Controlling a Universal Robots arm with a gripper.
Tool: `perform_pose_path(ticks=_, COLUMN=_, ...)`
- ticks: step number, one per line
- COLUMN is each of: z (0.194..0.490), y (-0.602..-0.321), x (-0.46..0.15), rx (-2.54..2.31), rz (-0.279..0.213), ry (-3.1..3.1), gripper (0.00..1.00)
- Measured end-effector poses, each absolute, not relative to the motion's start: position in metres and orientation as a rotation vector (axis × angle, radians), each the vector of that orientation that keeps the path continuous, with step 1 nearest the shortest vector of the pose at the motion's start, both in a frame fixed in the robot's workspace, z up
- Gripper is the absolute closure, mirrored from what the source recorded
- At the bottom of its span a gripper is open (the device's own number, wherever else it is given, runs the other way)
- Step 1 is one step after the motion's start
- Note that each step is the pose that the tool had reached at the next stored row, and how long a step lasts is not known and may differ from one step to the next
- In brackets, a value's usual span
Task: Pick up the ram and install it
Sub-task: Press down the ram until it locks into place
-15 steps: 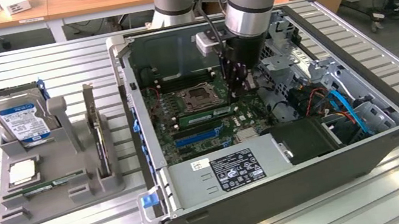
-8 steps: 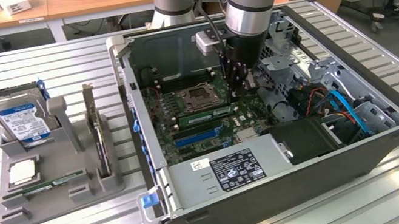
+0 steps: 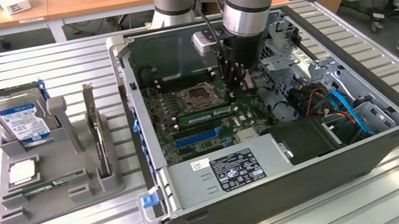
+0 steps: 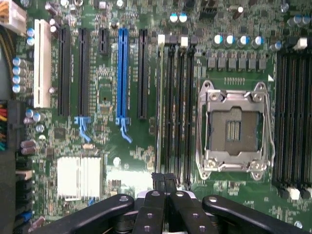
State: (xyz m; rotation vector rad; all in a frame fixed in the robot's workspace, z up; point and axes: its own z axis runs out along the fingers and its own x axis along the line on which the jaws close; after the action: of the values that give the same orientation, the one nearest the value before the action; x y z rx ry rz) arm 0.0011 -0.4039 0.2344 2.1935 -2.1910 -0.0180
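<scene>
A ram (image 3: 201, 113) stick sits edge-up in a memory slot of the motherboard, beside the empty processor socket (image 3: 198, 95). In the wrist view it is a thin pale line (image 4: 160, 97) in the outermost of several black slots. My gripper (image 3: 239, 87) reaches down into the open computer case (image 3: 279, 187). It is shut, its black fingertips (image 4: 157, 181) pressed together with nothing between them, right over one end of that seated ram. Another green ram stick (image 3: 52, 185) stands on edge in the grey holder (image 3: 59, 201) on the exterior view's left.
The holder also carries a silver hard drive (image 3: 20, 119) with a blue label, a square processor chip (image 3: 23, 172) and a thin upright board (image 3: 96, 136). Inside the case are a power supply (image 3: 222, 172), blue cables (image 3: 346, 107) and drive cages. Blue and black expansion slots (image 4: 122, 73) run beside the memory slots.
</scene>
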Motion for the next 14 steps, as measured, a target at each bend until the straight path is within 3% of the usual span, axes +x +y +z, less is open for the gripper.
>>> perform_pose_path(ticks=14, z=0.234, y=-0.404, x=-0.048, rx=2.194, rz=-0.011, ry=-2.197, gripper=0.9)
